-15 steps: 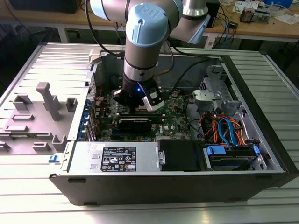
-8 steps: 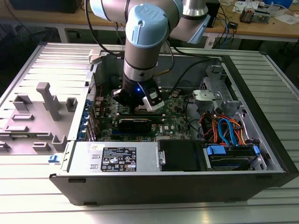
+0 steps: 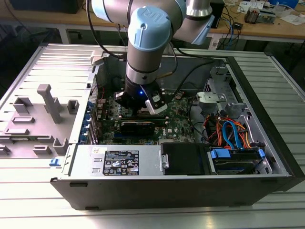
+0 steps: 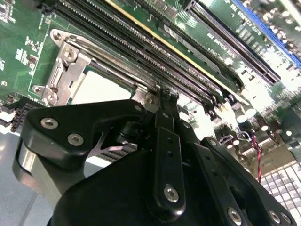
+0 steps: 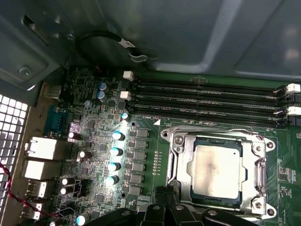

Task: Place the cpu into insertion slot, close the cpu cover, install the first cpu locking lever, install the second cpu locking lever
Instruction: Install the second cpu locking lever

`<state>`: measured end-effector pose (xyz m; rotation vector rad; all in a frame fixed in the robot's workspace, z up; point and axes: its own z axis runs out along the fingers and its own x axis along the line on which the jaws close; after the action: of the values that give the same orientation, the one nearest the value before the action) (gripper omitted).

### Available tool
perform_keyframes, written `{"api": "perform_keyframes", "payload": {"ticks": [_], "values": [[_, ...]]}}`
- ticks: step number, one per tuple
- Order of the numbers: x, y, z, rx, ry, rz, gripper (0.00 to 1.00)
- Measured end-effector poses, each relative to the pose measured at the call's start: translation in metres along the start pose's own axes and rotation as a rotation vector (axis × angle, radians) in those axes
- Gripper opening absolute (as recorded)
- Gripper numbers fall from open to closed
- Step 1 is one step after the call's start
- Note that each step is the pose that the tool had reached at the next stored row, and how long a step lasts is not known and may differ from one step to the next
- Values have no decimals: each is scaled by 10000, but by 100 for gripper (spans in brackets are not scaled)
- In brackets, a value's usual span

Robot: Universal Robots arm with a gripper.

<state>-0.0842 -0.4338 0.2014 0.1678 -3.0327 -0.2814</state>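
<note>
In the exterior view, my arm (image 3: 145, 52) reaches down from the far side into an open computer case (image 3: 190, 186) lying on a ribbed metal worktop (image 3: 143, 214). My pincer (image 3: 143, 106) is low over the green board (image 3: 176, 126), near the middle of the case. Coloured cables (image 3: 231, 133) bundle at the exterior view's right, and grey plastic fixtures (image 3: 47, 102) stand on the worktop at the exterior view's left.

In the second wrist view, my black pincer (image 4: 164, 101) has its fingers pressed together, their tips touching the edge of the silver cover (image 4: 66, 66) where it meets the long black memory slots (image 4: 141, 52). The pale top of the cpu (image 4: 101, 89) shows through the cover's window.

In the first wrist view, the cpu (image 5: 216, 165) lies flat in the slot (image 5: 188, 186), its grey metal top facing up. The cover (image 5: 181, 155) is down around it, framing the chip on all sides. My pincer (image 5: 164, 197) sits at the cover's edge, just beside the slot. Memory slots (image 5: 207, 101) run along the far side of the socket, and round capacitors (image 5: 115, 150) line up beside it.
</note>
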Motion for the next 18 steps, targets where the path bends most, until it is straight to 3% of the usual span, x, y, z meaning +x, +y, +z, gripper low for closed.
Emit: {"api": "perform_keyframes", "payload": {"ticks": [4, 8, 18], "values": [[0, 0, 4, -9, 5, 0, 11], [-1, -1, 3, 287, 33, 28, 11], [18, 40, -206, 291, 35, 30, 11]]}}
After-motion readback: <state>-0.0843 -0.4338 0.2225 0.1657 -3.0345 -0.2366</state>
